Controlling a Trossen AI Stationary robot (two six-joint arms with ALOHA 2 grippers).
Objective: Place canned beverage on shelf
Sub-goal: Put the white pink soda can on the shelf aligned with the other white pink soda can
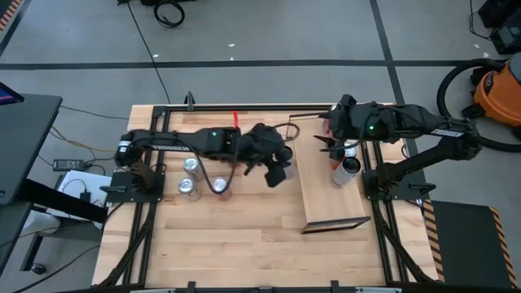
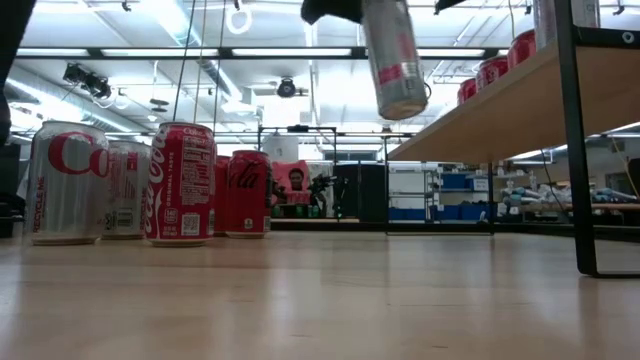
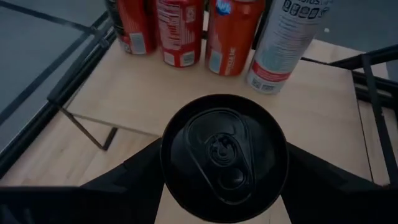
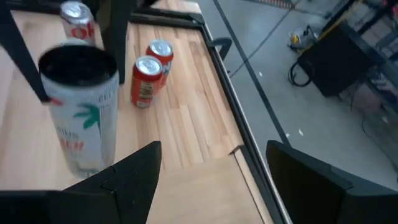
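The left end effector (image 1: 277,169) grasps a slim can (image 2: 393,58) in the air, just beside the shelf (image 1: 326,203) (transport step). Next it must carry it over the board and lower it upright. The right end effector (image 1: 338,146) waits released above the shelf's cans.

Bright ceiling strip lights (image 2: 150,52) at twelve o'clock in the low view blow out to white glare. The desk (image 2: 320,300) nearest that camera is soft and out of focus. From above, light is even, shadows faint. The left wrist view's can top (image 3: 224,149) sits dark, underexposed.
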